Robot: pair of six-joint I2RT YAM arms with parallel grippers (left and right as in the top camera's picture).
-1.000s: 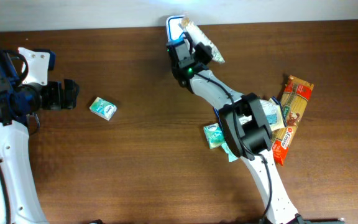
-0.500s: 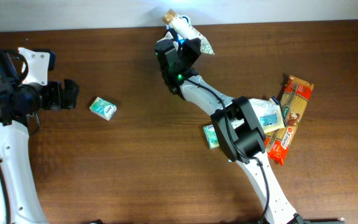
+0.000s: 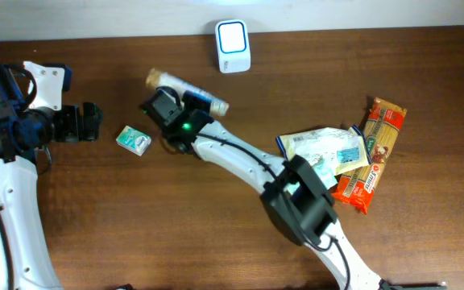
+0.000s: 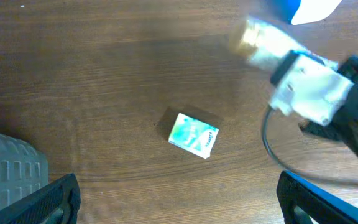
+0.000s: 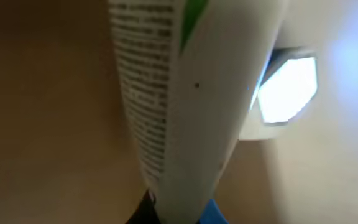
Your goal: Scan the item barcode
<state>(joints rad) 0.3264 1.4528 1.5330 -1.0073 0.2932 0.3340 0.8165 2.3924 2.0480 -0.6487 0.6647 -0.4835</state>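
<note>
Gripping one long, narrow packet (image 3: pixel 210 101) about midway along its length, the right claw (image 3: pixel 182 105) is clamped shut on it, so the packet sticks out on both sides of the fingers. Its long axis lies roughly flat over the table (image 3: pixel 95 225). The gold-coloured end points away to the claw's rear left and the other end to its right. One white scanner (image 3: pixel 233 35) stands beyond this claw and off to its right, apart from the packet. In the right wrist view its lit window shows just past the packet's plain white side. One small green box (image 3: pixel 134 140) lies flat to the left of the right claw, between it and the left claw (image 3: pixel 95 122). The left claw's fingers (image 4: pixel 48 199) stand wide apart, holding nothing. Well to the right of the right claw lies a pile of three distinguishable packs: one red pasta bag (image 3: pixel 383 129), one small green pack and one white-and-blue pouch (image 3: pixel 321 145).
</note>
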